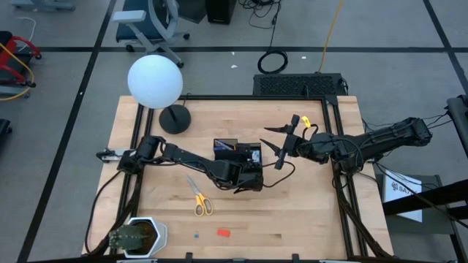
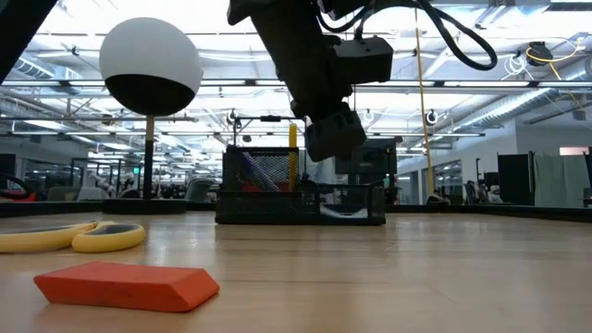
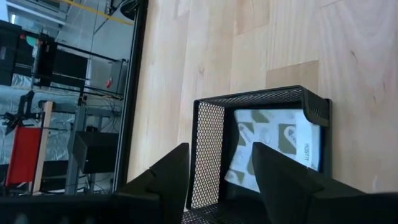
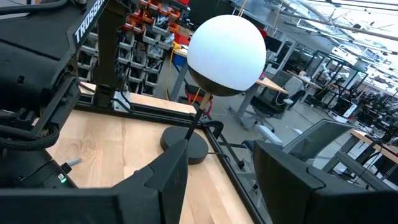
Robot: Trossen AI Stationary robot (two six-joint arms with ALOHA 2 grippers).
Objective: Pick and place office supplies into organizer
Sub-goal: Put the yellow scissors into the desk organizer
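Left claw (image 1: 252,183) open and empty, hovering over organizer (image 1: 238,152). Scissors (image 1: 199,199) lie on desk (image 1: 307,212) in front of it: stiff, light (grip at blades). Right claw (image 1: 281,150) open, beside organizer

Black mesh organizer (image 1: 238,153) mid-table — pens upright inside, yellow-handled scissors (image 1: 199,199) flat nearby, red eraser (image 1: 224,232) at the front edge.

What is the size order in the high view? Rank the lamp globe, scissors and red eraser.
1. lamp globe, though raised nearer the camera, which inflates it
2. scissors
3. red eraser
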